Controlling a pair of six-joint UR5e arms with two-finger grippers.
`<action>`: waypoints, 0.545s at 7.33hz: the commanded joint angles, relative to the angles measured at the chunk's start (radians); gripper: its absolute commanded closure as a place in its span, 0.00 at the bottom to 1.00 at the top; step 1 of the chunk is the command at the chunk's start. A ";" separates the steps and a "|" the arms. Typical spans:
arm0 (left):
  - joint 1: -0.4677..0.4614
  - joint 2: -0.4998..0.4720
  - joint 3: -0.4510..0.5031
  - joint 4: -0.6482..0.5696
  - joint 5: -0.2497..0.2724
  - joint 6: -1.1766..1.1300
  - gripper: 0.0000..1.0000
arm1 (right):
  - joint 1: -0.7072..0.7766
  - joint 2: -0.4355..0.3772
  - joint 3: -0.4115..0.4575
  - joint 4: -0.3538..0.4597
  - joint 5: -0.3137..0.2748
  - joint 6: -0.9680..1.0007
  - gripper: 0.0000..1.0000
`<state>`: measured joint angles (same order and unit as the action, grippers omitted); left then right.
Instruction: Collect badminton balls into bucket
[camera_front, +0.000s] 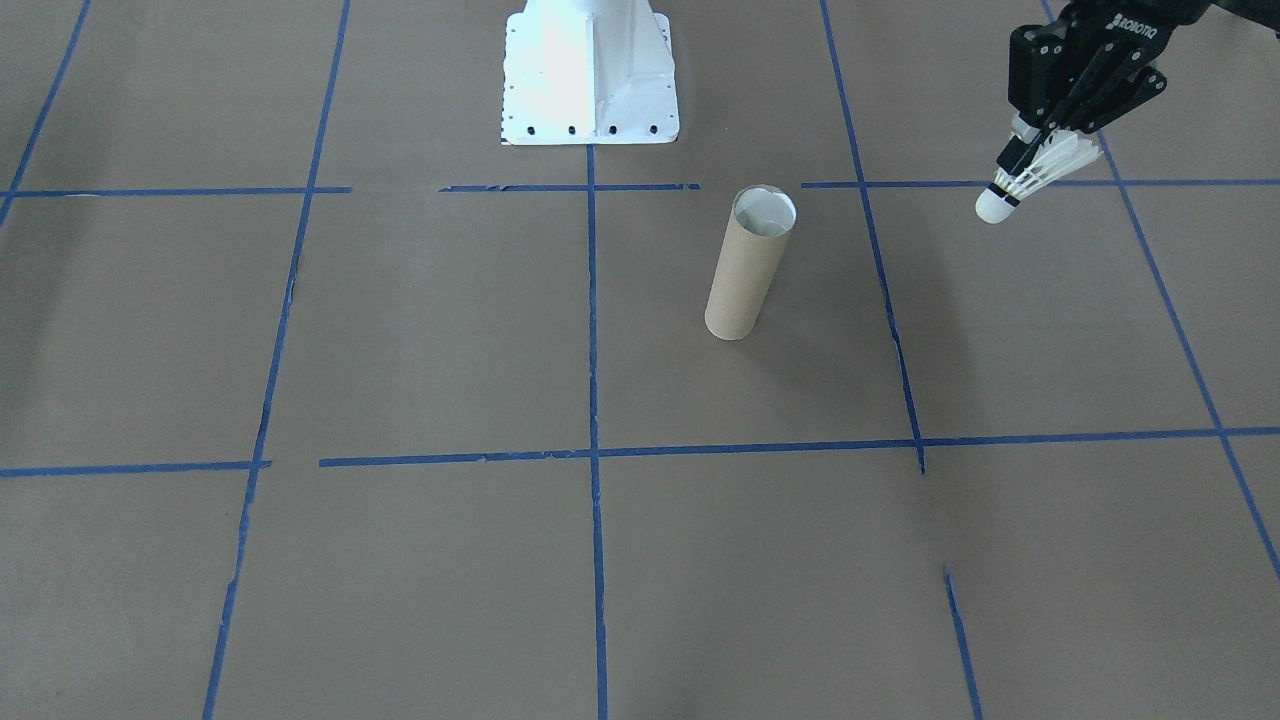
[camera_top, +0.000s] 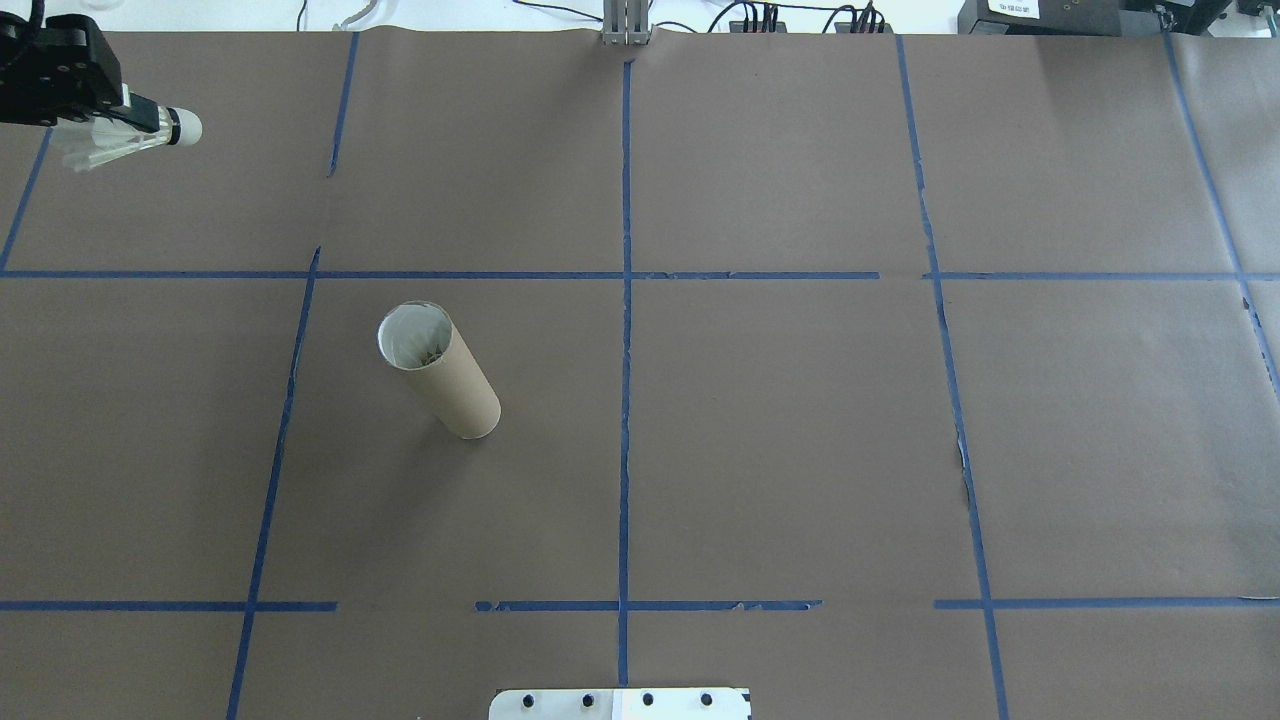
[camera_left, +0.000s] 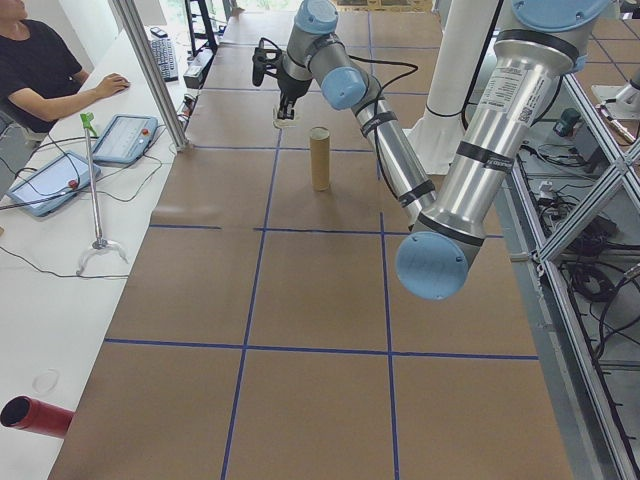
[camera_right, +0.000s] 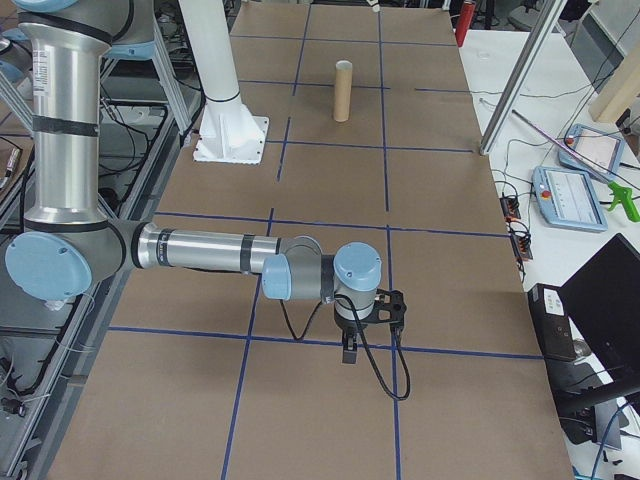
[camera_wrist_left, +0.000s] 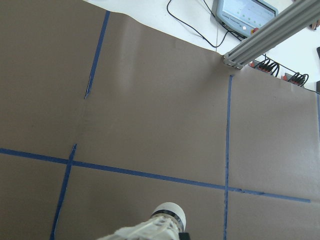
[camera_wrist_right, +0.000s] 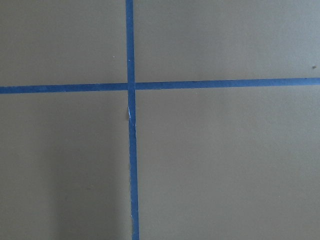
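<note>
Left gripper hangs above the paper at the table's far-left corner, fingers pinching the shuttlecock by its feathers, cork tip poking out past the fingertips, clear of the surface. The tube stands upright, open end up, well apart from those fingers, toward the table's middle; nothing lies between them but brown paper and blue tape lines. Right gripper points down over a tape crossing, far from the tube; its finger state cannot be told. A person sits beyond the table's edge.
</note>
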<state>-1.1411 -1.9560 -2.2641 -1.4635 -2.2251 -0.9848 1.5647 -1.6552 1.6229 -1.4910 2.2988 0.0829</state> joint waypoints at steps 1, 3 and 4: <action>0.058 -0.099 -0.046 0.238 0.066 0.176 1.00 | 0.000 0.000 0.000 0.000 0.001 0.000 0.00; 0.180 -0.208 -0.077 0.467 0.189 0.202 1.00 | 0.000 0.000 0.000 0.000 0.001 0.000 0.00; 0.236 -0.263 -0.078 0.553 0.256 0.202 1.00 | 0.000 0.000 0.000 0.000 -0.001 0.000 0.00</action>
<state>-0.9757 -2.1516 -2.3348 -1.0283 -2.0475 -0.7892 1.5647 -1.6551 1.6229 -1.4910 2.2991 0.0828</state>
